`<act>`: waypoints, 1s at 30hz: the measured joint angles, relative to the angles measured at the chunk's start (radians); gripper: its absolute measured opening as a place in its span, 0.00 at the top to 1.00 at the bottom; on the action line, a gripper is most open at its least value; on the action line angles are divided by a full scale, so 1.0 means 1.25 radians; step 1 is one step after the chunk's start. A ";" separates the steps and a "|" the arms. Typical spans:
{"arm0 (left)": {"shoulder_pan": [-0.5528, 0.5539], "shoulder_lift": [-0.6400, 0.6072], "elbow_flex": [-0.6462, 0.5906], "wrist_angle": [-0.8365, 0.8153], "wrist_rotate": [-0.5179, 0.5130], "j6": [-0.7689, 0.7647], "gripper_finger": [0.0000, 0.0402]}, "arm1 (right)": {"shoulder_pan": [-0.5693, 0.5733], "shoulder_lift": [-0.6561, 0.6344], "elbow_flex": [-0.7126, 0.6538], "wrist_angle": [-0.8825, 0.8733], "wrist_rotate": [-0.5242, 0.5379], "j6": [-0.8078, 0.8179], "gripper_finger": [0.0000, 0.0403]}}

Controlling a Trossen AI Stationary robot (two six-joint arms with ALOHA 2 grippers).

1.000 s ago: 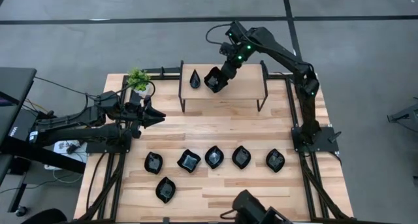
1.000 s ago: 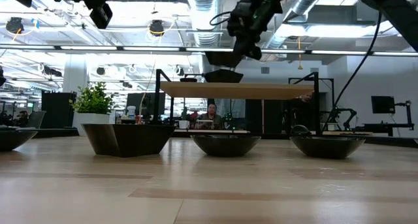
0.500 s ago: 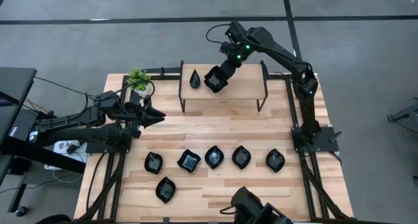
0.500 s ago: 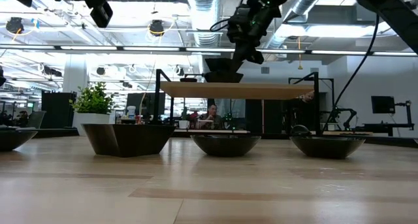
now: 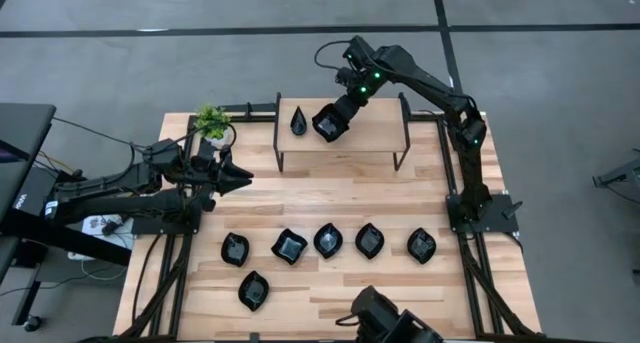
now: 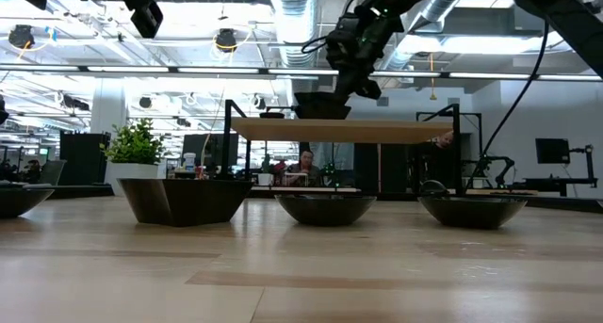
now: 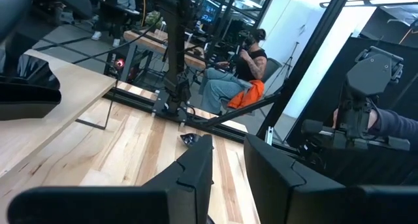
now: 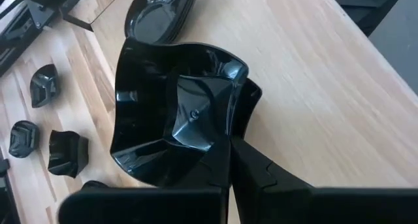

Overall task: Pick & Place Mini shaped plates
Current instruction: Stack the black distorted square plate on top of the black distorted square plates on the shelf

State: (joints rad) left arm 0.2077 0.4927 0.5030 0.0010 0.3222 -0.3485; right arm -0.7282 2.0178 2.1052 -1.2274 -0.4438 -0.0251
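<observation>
Right gripper (image 5: 338,115) clamped on wavy-edged square plate (image 5: 327,122) over raised shelf (image 5: 370,133), beside teardrop plate (image 5: 298,120); left gripper (image 5: 240,180) slightly parted, empty, near potted plant (image 5: 211,120); six plates (image 5: 328,240) on table (image 5: 330,193)

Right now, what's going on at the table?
The right gripper is shut on a square plate, holding it over the raised shelf at the far side, beside a teardrop plate already lying there. Six more plates wait on the table near the front. The left gripper hangs idle over the table's left side, next to the plant, holding nothing.
</observation>
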 joint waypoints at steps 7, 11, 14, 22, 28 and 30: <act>0.000 0.000 0.000 0.006 0.000 0.000 0.78 | 0.000 0.000 0.000 -0.016 0.000 0.000 1.00; 0.000 0.000 0.000 0.006 0.000 0.000 0.78 | 0.001 0.000 0.000 -0.018 0.000 0.000 1.00; 0.000 0.000 0.000 0.007 0.000 0.000 0.78 | 0.004 0.000 0.000 -0.018 0.001 -0.001 1.00; 0.000 0.000 0.000 0.013 0.000 0.000 0.78 | 0.015 0.000 0.000 -0.018 0.040 -0.007 0.94; 0.000 0.000 0.000 0.018 0.000 0.000 0.78 | 0.016 0.000 0.000 -0.018 0.042 -0.007 0.87; 0.000 0.000 0.000 0.018 0.000 0.000 0.78 | 0.013 -0.004 0.000 -0.024 0.041 -0.007 0.87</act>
State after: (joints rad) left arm 0.2075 0.4927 0.5031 0.0238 0.3223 -0.3485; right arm -0.7125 2.0133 2.1052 -1.2570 -0.3927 -0.0338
